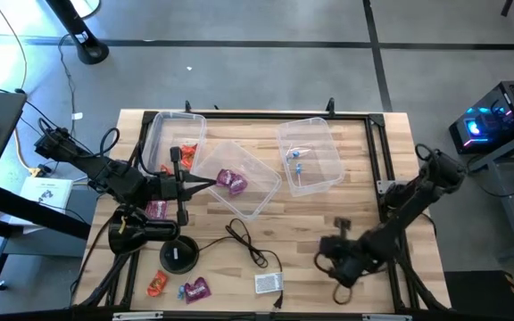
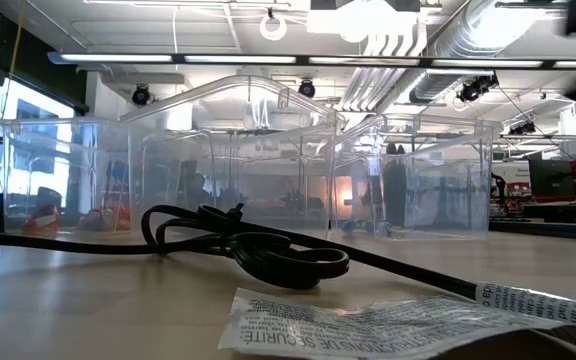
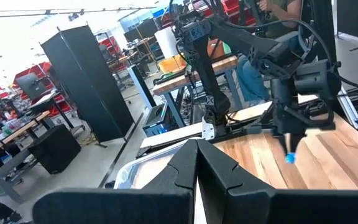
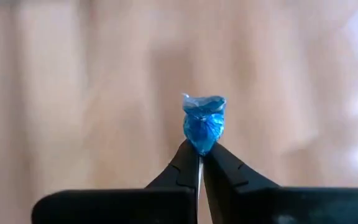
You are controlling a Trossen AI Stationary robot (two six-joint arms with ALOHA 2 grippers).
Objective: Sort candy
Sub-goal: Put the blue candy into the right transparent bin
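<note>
Right claw (image 4: 199, 157) is pinched shut on a crinkled, shiny blue candy (image 4: 204, 123) above the planked wooden desk (image 1: 328, 205), clear plastic bins (image 1: 310, 156) being set nearby.

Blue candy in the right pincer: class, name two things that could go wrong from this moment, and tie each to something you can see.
1. The right pincer pinches the blue candy only by the bottom of its wrapper, at the very fingertips. It might slip out or tear free when the arm moves.
2. The three bins stand close together, and one is tilted. A drop could land in the wrong bin or on the table.
</note>
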